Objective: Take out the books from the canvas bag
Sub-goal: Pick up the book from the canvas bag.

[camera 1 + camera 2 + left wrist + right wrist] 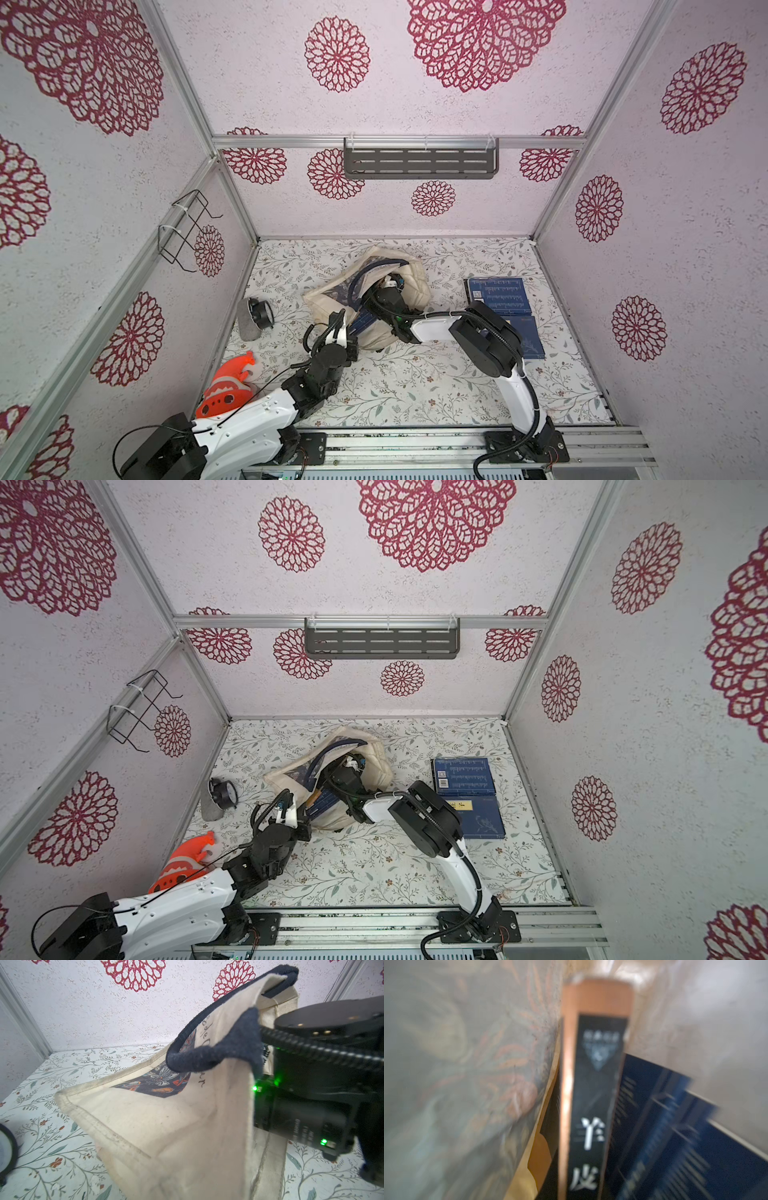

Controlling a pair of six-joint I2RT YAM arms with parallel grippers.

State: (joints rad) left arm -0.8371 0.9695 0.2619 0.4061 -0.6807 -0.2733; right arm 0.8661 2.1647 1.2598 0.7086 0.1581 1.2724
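The cream canvas bag [411, 274] [374, 750] lies slumped mid-table with its mouth held open. My left gripper [338, 318] [286, 800] is shut on the bag's near rim; in the left wrist view the fabric [166, 1126] covers the fingers and a navy handle [218, 1053] loops above. My right arm's wrist [388, 297] reaches into the bag, and its gripper is hidden in both top views. Its wrist view shows an orange-spined book [591, 1105] straight ahead, running down into the jaw space, beside a dark-blue book [664, 1126]; no fingers show. Two dark-blue books [498, 296] [530, 336] lie on the table to the right.
A grey pad with a black round object [253, 318] lies at the left of the table. An orange plastic toy [226, 386] sits by the left arm. A grey slotted shelf [419, 160] hangs on the back wall and a wire rack [185, 230] on the left wall.
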